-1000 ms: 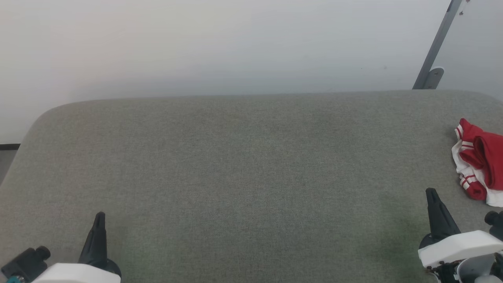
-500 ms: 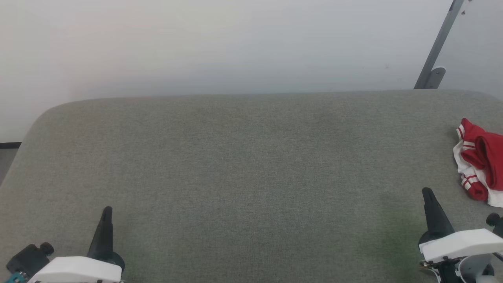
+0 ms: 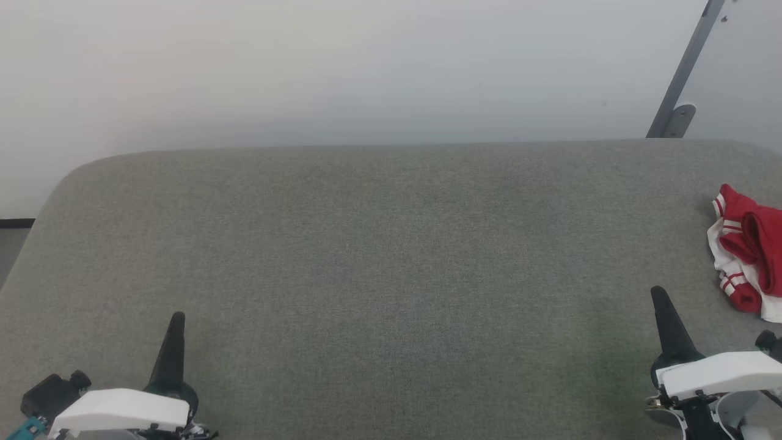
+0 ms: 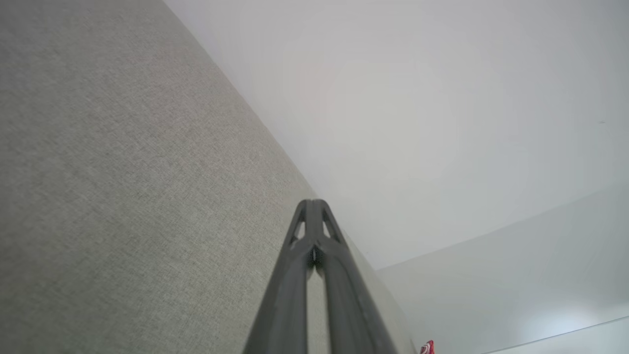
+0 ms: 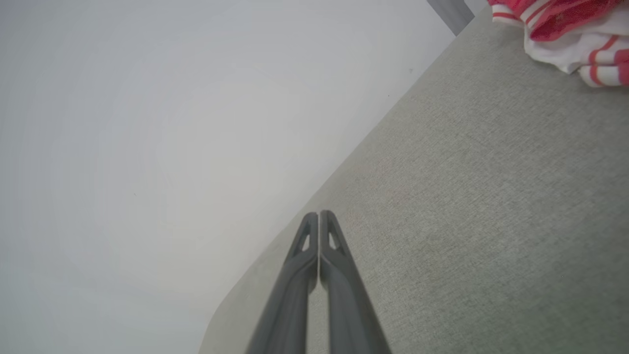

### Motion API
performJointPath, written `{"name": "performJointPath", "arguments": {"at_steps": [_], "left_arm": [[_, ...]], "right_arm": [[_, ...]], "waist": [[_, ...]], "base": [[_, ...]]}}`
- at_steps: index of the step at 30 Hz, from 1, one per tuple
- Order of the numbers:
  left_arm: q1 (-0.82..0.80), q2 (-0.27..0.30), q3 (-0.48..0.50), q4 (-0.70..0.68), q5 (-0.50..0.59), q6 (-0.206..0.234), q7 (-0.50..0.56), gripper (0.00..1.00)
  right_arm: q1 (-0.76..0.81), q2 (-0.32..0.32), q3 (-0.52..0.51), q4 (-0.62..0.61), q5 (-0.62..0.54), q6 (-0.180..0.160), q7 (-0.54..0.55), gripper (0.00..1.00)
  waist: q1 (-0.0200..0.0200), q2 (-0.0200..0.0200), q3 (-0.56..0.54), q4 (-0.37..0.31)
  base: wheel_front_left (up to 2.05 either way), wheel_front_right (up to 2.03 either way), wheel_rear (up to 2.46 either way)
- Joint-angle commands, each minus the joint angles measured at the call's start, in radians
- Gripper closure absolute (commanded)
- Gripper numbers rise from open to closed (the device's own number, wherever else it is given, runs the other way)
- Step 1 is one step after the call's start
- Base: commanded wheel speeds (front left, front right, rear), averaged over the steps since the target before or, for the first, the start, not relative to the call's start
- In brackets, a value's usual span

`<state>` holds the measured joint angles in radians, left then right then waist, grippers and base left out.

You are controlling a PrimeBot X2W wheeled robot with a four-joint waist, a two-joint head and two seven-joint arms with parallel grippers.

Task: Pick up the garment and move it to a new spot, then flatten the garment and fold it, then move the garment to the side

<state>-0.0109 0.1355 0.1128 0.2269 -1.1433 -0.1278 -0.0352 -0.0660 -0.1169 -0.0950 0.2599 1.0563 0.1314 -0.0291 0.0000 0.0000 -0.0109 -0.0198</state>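
Grey fabric-covered tabletop (image 3: 391,244) with rounded far corners spans the head view; a plain pale wall (image 3: 366,67) stands behind it. The garment (image 3: 754,244), red with white and red-and-white striped trim, lies bunched in a heap at the tabletop's far right edge, partly cut off by the frame; no lettering is legible. A grey metal strut (image 3: 687,61) rises at an angle beyond the right rear corner. Left end effector (image 3: 177,321) sits at lower left, fingers pressed together, holding nothing. Right end effector (image 3: 658,296) sits at lower right, fingers likewise together and empty, near the garment but apart from it.
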Motion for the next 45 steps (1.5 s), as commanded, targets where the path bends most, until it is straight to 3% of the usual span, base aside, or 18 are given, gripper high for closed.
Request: {"name": "performJointPath", "arguments": {"at_steps": [1, 45], "left_arm": [[-0.029, 0.001, 0.004, -0.007, -0.031, -0.002, 0.009, 1.0], [-0.084, -0.063, 0.003, 0.011, -0.347, -0.004, 0.114, 1.0]], "right_arm": [[-0.021, 0.001, -0.002, -0.014, 0.028, -0.001, 0.009, 1.0], [-0.042, 0.05, -0.016, -0.018, 0.411, -0.001, 0.11, 1.0]], "waist": [[0.0, 0.0, 0.0, 0.0], [0.0, 0.0, 0.009, 0.013]], "base": [[0.0, 0.0, 0.0], [0.0, 0.0, 0.0]]}}
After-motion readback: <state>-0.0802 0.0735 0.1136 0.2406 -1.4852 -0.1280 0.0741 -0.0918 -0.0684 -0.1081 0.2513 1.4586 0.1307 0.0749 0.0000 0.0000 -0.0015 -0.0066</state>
